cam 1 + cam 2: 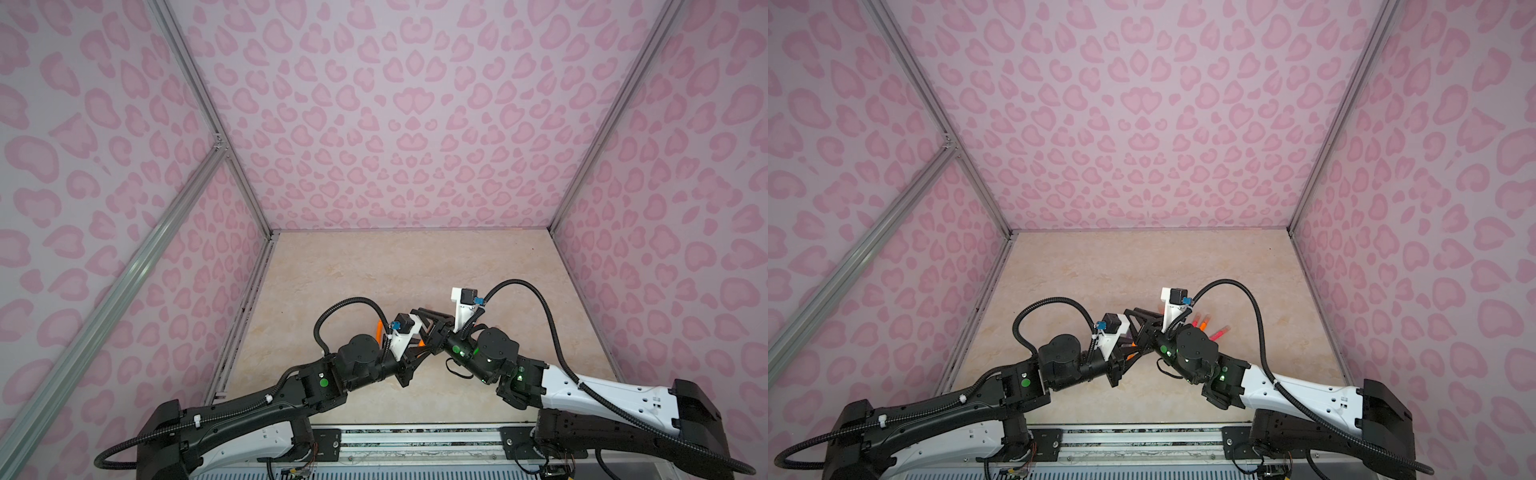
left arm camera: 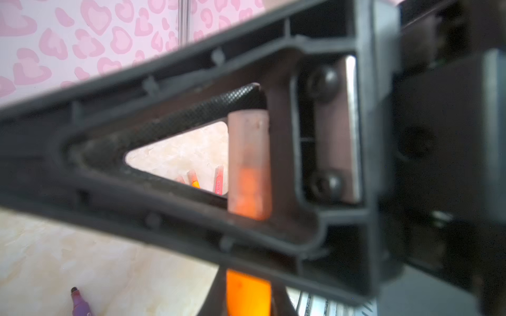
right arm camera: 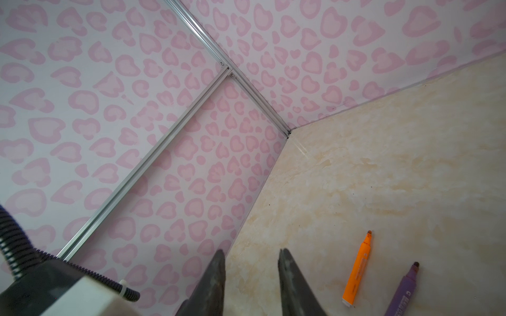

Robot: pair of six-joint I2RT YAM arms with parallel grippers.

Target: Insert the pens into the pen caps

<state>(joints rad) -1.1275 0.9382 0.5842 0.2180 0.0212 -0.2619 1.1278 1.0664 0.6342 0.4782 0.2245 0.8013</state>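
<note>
**Enclosure.** The walls point(image 1: 415, 124), printed with pink hearts and spots, close 3 sides of the cell.

**Worktop.** A beige marbled worktop point(image 1: 374, 270) forms the floor of the cell.

**Arms.** In both top views the left arm point(image 1: 249, 411) and right arm point(image 1: 602, 390) reach inward from the near edge and meet over the middle of the worktop.

**Left claw.** The left claw point(image 2: 246, 287) is closed on the held orange pen point(image 2: 247, 299), which projects forward from between its fingers.

**Right claw.** In the right wrist view the right claw point(image 3: 251, 254) shows its 2 fingertips apart with nothing between them. In the left wrist view 1 of its fingers point(image 2: 164, 82), an open triangular frame, crosses the picture just in front of the held orange pen. Whether this claw presses on anything cannot be told.

**Pens on the worktop.** A loose orange pen point(image 3: 357, 269) and a purple pen point(image 3: 402, 290) lie side by side, apart, both uncapped with dark tips exposed. In a top view a row of 3 pens point(image 1: 1203, 325) with pale capped ends lies beside the right arm's wrist, partly hidden by it.

**Pen cap.** 1 translucent pale pen cap point(image 2: 249, 153) sits on the front end of the held orange pen, with orange showing through the half nearer the left claw. It appears inside the triangular opening of the right claw's finger, its far end overlapping a textured black pad point(image 2: 197, 117).
</note>
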